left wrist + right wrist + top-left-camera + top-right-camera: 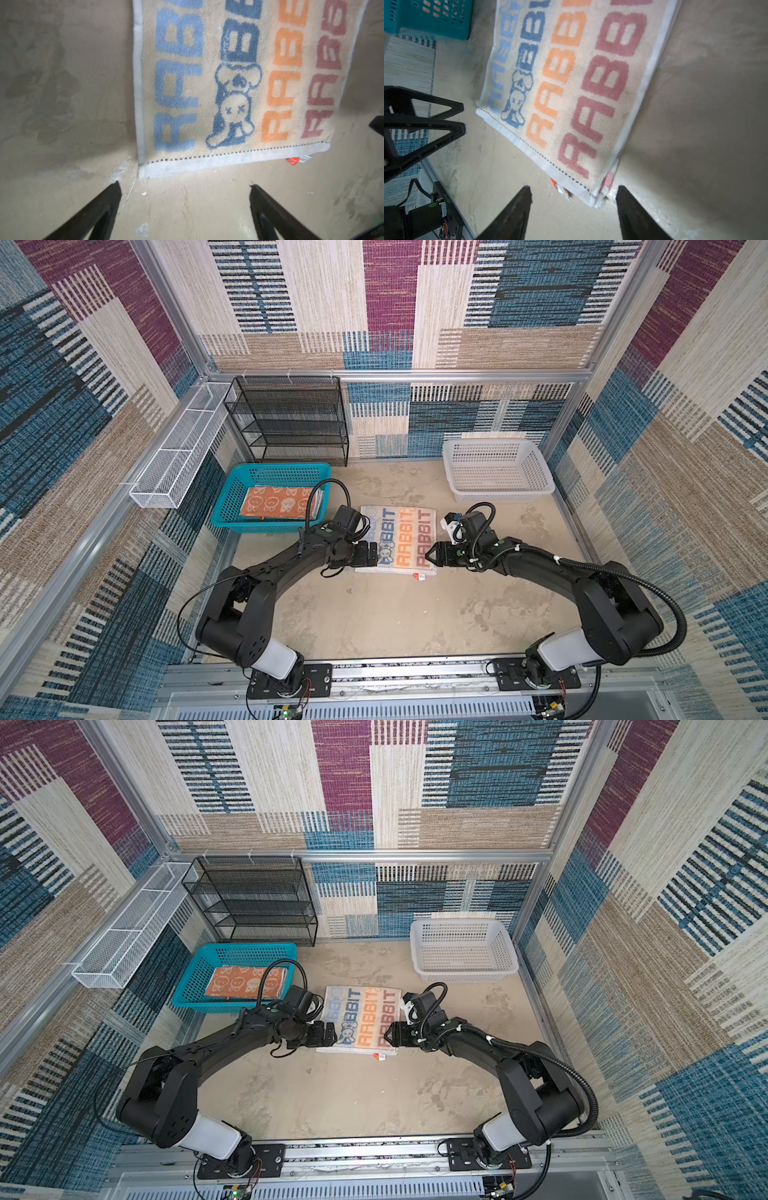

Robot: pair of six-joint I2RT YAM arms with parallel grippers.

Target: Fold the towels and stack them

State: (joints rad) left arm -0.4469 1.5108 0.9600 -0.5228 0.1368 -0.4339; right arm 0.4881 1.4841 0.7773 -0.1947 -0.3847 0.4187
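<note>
A whitish towel with "RABBIT" lettering (405, 539) (368, 1019) lies folded flat on the table, mid-scene. My left gripper (375, 554) (333, 1034) sits at its left near corner, open and empty; in the left wrist view the towel (239, 83) lies just beyond the gripper (185, 184). My right gripper (430, 555) (387, 1034) is open at the right near corner; in the right wrist view that corner of the towel (571, 93) lies just ahead of the gripper (574, 187), not held. An orange towel with white rabbit faces (278, 502) (245, 982) lies folded in the teal basket (230, 497).
An empty white basket (536, 472) stands at the back right. A black mesh shelf (291, 423) and a white wire rack (178, 452) stand at the back left. A red tag (419, 577) sticks out under the towel's near edge. Patterned walls enclose the table.
</note>
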